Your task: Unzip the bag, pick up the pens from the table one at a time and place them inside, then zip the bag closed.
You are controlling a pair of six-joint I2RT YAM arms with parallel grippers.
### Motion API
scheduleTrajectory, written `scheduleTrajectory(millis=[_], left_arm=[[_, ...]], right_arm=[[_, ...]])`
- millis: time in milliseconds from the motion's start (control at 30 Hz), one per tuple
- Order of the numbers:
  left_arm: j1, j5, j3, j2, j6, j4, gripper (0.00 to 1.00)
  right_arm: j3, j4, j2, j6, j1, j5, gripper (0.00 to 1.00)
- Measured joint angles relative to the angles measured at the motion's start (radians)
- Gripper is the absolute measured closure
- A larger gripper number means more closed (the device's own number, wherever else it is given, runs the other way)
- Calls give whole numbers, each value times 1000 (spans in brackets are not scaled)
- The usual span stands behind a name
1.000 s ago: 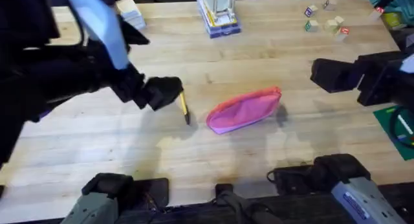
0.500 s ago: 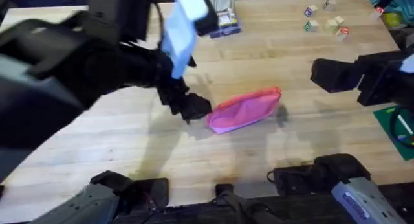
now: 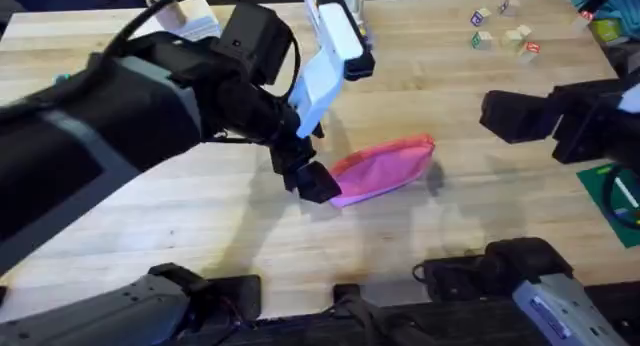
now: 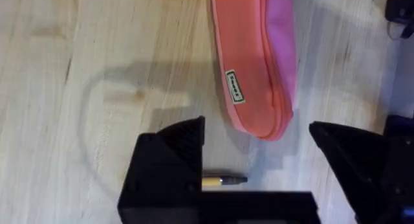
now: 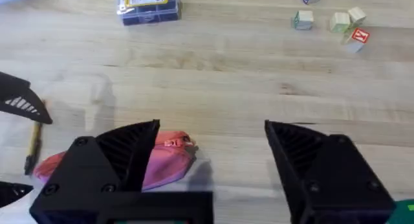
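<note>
We see the pink bag [image 3: 385, 169] lying flat on the wooden table [image 3: 450, 96], near the middle. It sits at a slant. In the left wrist view the bag [image 4: 255, 68] looks orange-pink on one side and pink on the other, with a small white label on it. Its seam runs all along its length, and we cannot tell if the zipper is open. We cannot see anything inside the bag.

The left gripper [image 3: 312, 182] is right at the near-left end of the bag. Its big dark arm reaches in from the left side. In the left wrist view, the left gripper [image 4: 255, 175] has its black fingers [image 4: 171, 153] spread wide apart. A yellow pen [image 4: 223, 181] with a dark tip pokes out beside one finger, just past the end of the bag. The pen is not held. The right wrist view shows the pen [image 5: 32, 147] too, standing almost straight up and down next to the bag's far end, outside the bag.

The right gripper [image 3: 500, 114] is off to the right, well away from the bag. In its own view the right gripper [image 5: 210, 146] has its jaws wide open and holds nothing.

At the far edge of the table we see a stack of cards [image 5: 147, 5] and some little toy blocks [image 3: 505, 31].
</note>
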Motion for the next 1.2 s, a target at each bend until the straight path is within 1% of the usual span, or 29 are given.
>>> scheduleTrajectory(millis=[200, 667, 833, 1200], left_arm=[[0, 16, 0, 40, 0, 0, 7], [0, 16, 0, 44, 0, 12, 7], [0, 22, 0, 95, 0, 38, 7], [-31, 23, 0, 165, 0, 54, 7]], right_arm=[[0, 0, 0, 0, 0, 0, 4], [0, 0, 0, 0, 0, 0, 4], [0, 0, 0, 0, 0, 0, 3], [0, -7, 0, 0, 0, 0, 3]])
